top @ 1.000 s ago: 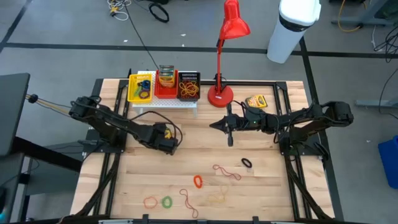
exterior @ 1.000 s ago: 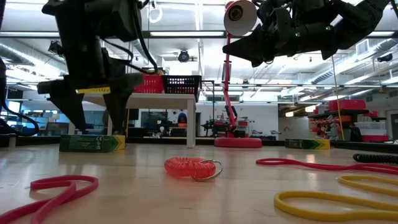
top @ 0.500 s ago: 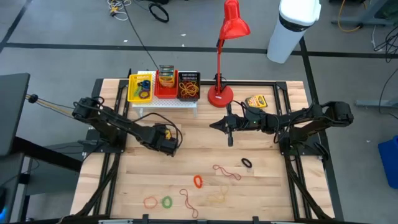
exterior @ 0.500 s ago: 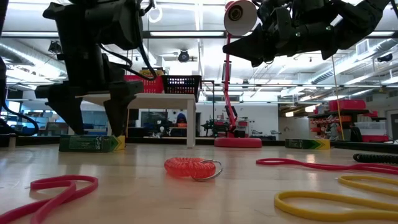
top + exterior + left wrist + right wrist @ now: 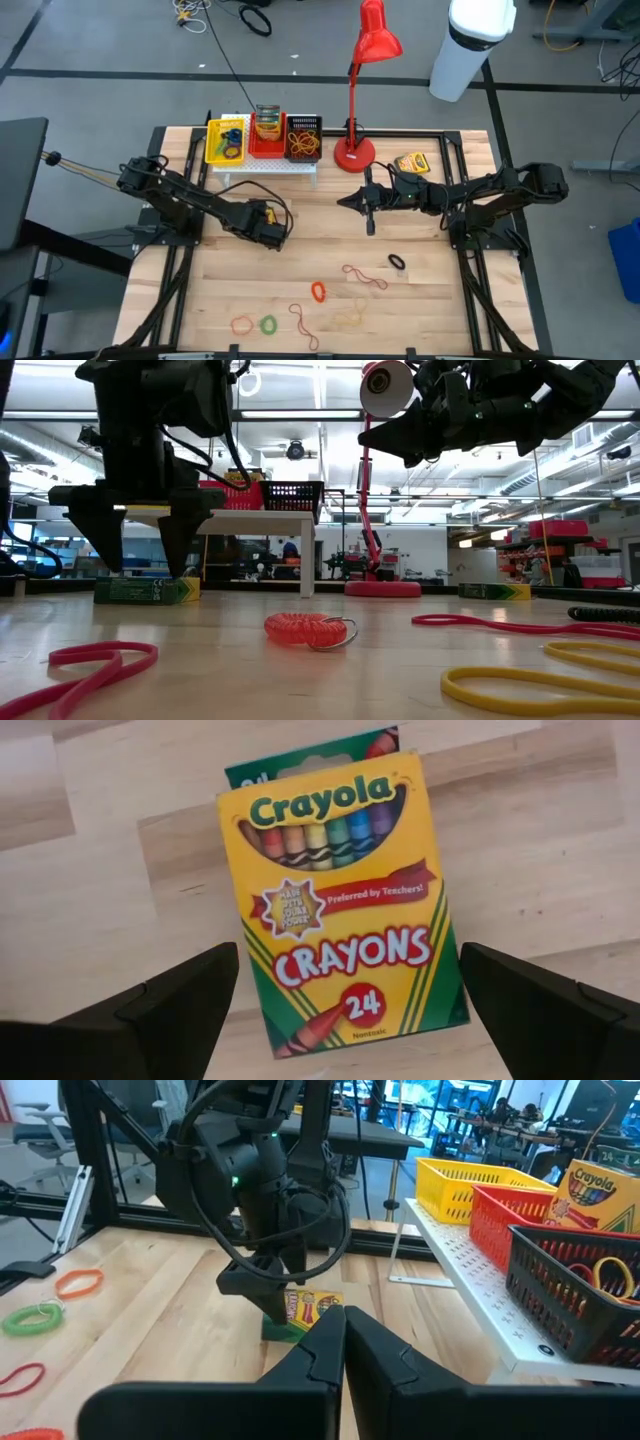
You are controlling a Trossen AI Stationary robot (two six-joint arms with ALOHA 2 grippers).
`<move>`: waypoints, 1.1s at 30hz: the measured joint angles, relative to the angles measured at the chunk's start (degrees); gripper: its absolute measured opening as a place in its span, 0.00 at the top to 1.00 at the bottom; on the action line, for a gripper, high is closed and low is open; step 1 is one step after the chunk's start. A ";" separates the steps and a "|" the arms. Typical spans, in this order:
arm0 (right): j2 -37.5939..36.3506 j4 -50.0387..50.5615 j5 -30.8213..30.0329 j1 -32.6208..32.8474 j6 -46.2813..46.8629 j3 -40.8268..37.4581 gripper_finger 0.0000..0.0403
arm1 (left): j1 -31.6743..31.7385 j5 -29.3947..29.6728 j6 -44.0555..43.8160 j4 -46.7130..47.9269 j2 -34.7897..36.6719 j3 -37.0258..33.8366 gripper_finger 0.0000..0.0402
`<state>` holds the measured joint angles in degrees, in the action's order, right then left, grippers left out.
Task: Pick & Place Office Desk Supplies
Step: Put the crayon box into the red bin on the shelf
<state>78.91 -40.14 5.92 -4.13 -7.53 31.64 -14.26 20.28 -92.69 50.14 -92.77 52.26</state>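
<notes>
— Green and yellow, seen on the crayon box lying flat and face up on the wooden table, in front of the white rack?

— Seen, yes. Found the left gripper pointing down right above it, fingers spread wide, one to each side of the box. Grasped nothing. Could not tell whether the tips touched the cardboard.

— And on the other side?

— Found the right gripper raised above the table near the middle, aimed across toward the left arm, fingers pressed together with nothing between them. Spotted a second crayon box flat on the table just beside the base of the red lamp, well apart from that gripper.

— Anything up on the rack?

— Counted three baskets side by side: yellow basket, red basket, black basket. Noticed an upright crayon box in the red one and a tangle of loops in the black one.

— Loose bands?

— Scattered over the near part of the table: a black band, an orange-red coil, a thin red loop, a green ring, an orange ring, another red loop and a pale yellow band. Lay well apart from both grippers.
</notes>
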 joint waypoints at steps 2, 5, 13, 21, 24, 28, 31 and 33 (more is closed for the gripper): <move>0.00 0.00 0.55 -0.01 0.07 0.00 0.95 | 0.00 0.10 -0.01 -0.06 -0.28 0.01 0.03; 0.00 0.00 0.68 0.01 0.12 0.00 0.95 | 0.20 0.18 0.12 -2.06 -0.28 -0.83 0.03; 0.02 0.00 0.77 0.01 0.15 0.00 0.95 | 0.37 -0.68 -0.62 -3.98 -0.31 -2.69 0.03; 0.02 -0.04 0.78 0.01 0.16 0.00 0.95 | 0.37 -0.35 3.85 -7.39 -0.89 -2.69 0.03; 0.02 -0.04 0.78 0.00 0.16 0.00 0.95 | 0.37 -0.49 4.63 -7.97 -2.50 -2.63 0.04; 0.02 -0.11 0.78 0.01 0.17 0.00 0.95 | 0.37 -0.53 6.38 -8.25 -3.98 -2.49 0.08; 0.02 -0.11 0.78 0.00 0.19 0.00 0.95 | 0.00 0.75 9.14 -8.27 -3.91 -2.41 0.11; 0.02 -0.25 0.78 -0.01 1.13 0.00 0.95 | -0.57 2.47 11.15 -8.21 -3.49 -2.43 0.13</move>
<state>78.94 -40.39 6.69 -4.14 -6.40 31.64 -14.83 22.75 -81.54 41.93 -96.26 49.82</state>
